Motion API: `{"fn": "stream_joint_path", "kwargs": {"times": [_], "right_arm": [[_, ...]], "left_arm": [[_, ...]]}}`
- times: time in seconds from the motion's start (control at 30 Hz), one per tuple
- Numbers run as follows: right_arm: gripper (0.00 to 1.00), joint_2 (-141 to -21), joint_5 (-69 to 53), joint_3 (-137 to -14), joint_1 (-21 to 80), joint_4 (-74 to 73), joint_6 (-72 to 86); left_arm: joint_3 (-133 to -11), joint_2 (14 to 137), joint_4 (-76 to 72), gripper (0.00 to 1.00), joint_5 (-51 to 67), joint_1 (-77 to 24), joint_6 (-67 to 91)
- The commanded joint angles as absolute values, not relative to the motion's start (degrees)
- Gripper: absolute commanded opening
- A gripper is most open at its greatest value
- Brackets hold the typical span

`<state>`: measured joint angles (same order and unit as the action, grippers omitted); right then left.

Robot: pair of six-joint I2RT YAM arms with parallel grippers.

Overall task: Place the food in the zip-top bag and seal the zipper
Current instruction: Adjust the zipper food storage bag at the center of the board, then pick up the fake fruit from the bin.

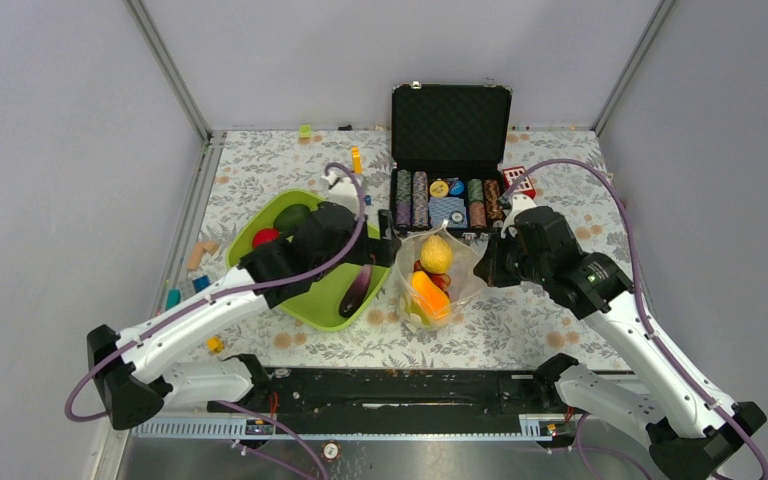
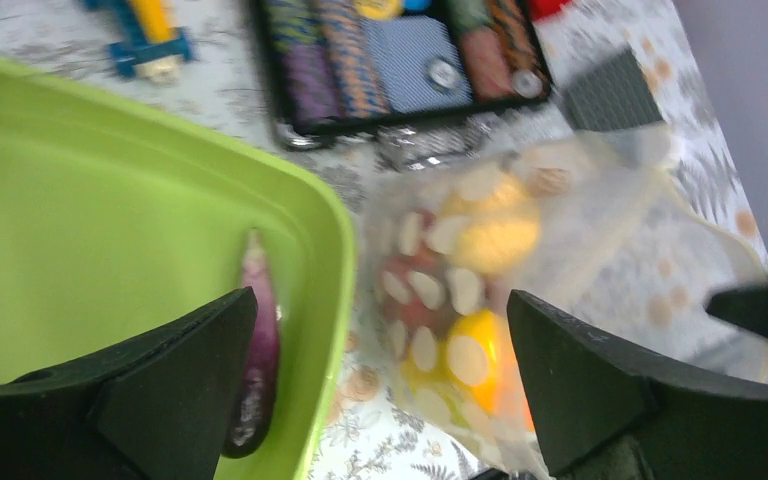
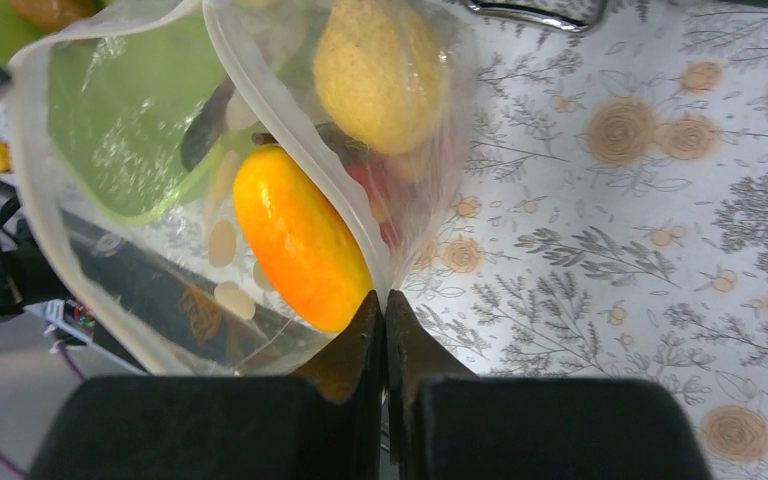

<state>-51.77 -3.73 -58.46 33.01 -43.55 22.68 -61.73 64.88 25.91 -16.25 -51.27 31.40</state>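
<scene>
Right jaws are pressed fully together, with the thin rim of the zip-top bag [image 3: 150, 300] pinched between their tips. They grip the bag on its right-hand side and hold that edge up. Left jaws are spread wide and grip nothing. One finger hangs over the lime-green tray [image 1: 322, 300], the other over the near side of the bag. The left wrist view is blurred, so I cannot tell whether either finger touches the plastic.

The bag stands on the flowered tabletop [image 1: 520, 325] between the two arms. It is just in front of the black case [image 1: 450, 120] and just beside the right edge of the tray. Its mouth gapes open, and the zipper is not closed.

Inside the bag, a yellow fruit [image 1: 436, 254] lies toward the far end. An orange piece [image 1: 428, 296] lies nearer the arms, with something red [image 1: 444, 281] between and partly under them.

A purple eggplant [image 1: 357, 292] lies in the tray along its right wall, close to the bag. At the tray's far left corner sit a dark green fruit [image 1: 291, 218] and a red one [image 1: 265, 237], partly hidden by the left arm.

The case has its lid raised and rows of striped poker chips [image 1: 419, 198] in the base.
</scene>
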Motion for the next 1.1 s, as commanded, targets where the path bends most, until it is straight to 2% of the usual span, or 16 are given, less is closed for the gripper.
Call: {"fn": "stream_joint_path", "kwargs": {"times": [0.0, 0.17, 0.33, 0.53, 0.73, 1.07], "right_arm": [[0.0, -53.6, -8.0, -61.9, 33.3, -40.6, 21.4], [0.0, -54.3, -8.2, -62.0, 33.3, -39.6, 21.4], [0.0, -55.0, -9.1, -62.0, 33.3, -38.8, 21.6], [0.0, -54.8, -8.9, -61.3, 33.3, -38.8, 21.8], [0.0, -54.5, -8.6, -60.8, 33.3, -38.8, 21.6], [0.0, -54.6, -6.8, -60.7, 33.3, -39.7, 20.7]], "left_arm": [[-57.3, 59.6, 27.0, 0.99, -24.7, -43.6, 39.7], [-51.3, 51.7, 25.1, 0.99, -25.2, -36.8, 41.5], [-50.2, 48.9, 28.8, 0.99, -32.4, -31.8, 43.6], [-49.0, 57.9, 26.5, 0.99, -36.7, -22.2, 43.1], [-52.0, 70.3, 20.8, 0.99, -32.3, -12.9, 37.1], [-53.5, 80.6, 18.3, 0.99, -29.8, -9.6, 32.5]]}}
